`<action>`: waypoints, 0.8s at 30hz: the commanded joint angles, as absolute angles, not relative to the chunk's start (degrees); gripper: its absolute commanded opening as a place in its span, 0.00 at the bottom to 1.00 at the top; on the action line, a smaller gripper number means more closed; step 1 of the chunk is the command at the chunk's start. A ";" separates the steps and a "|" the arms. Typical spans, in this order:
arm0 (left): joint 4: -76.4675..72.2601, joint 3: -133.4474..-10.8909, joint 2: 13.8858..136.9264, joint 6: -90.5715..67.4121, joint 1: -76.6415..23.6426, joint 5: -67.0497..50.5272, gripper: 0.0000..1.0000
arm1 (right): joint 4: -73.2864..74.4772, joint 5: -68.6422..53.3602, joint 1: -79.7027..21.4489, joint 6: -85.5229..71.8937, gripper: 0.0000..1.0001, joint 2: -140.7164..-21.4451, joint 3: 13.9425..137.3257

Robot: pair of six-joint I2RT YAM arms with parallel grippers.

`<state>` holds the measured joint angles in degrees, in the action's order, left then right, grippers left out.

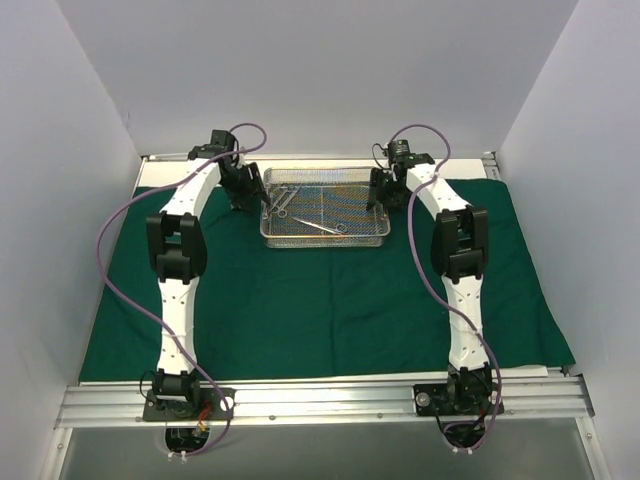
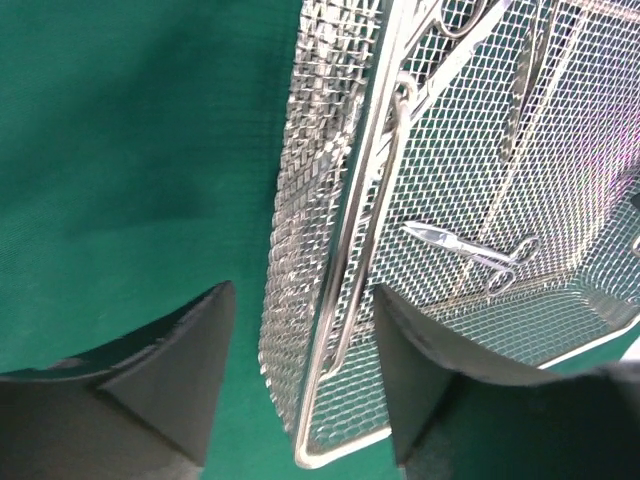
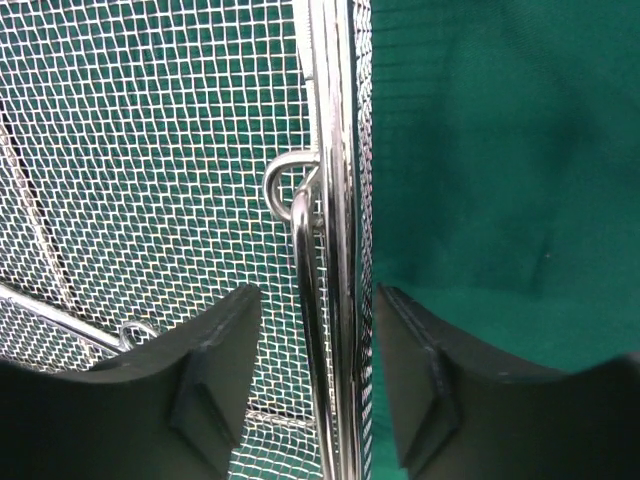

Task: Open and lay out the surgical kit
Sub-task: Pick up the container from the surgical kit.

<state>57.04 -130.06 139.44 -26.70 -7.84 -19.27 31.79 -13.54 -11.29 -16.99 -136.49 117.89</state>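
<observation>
The dark green drape [image 1: 300, 310] lies spread flat on the table. The silver wire-mesh tray [image 1: 323, 240] stands on it at the back centre, with slim steel instruments [image 1: 318, 224] inside. My left gripper [image 1: 256, 196] is open at the tray's left end. In the left wrist view the gripper [image 2: 303, 295] straddles the end wall [image 2: 310, 200] and its handle, with small scissors [image 2: 470, 255] on the tray floor. My right gripper [image 1: 378, 192] is open at the right end. In the right wrist view it [image 3: 320, 295] straddles the wall [image 3: 338, 120] and the handle ring [image 3: 285, 190].
White walls close in the left, right and back of the table. A metal rail [image 1: 320, 400] runs along the near edge, where the arm bases sit. Purple cables [image 1: 120, 260] loop beside each arm. The drape [image 2: 130, 150] surrounds the tray at the front and both ends.
</observation>
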 commanded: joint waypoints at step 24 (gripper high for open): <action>55.89 -139.65 128.23 -35.77 -13.00 -24.00 0.02 | 31.12 -13.54 -8.27 -22.50 0.00 -113.66 113.14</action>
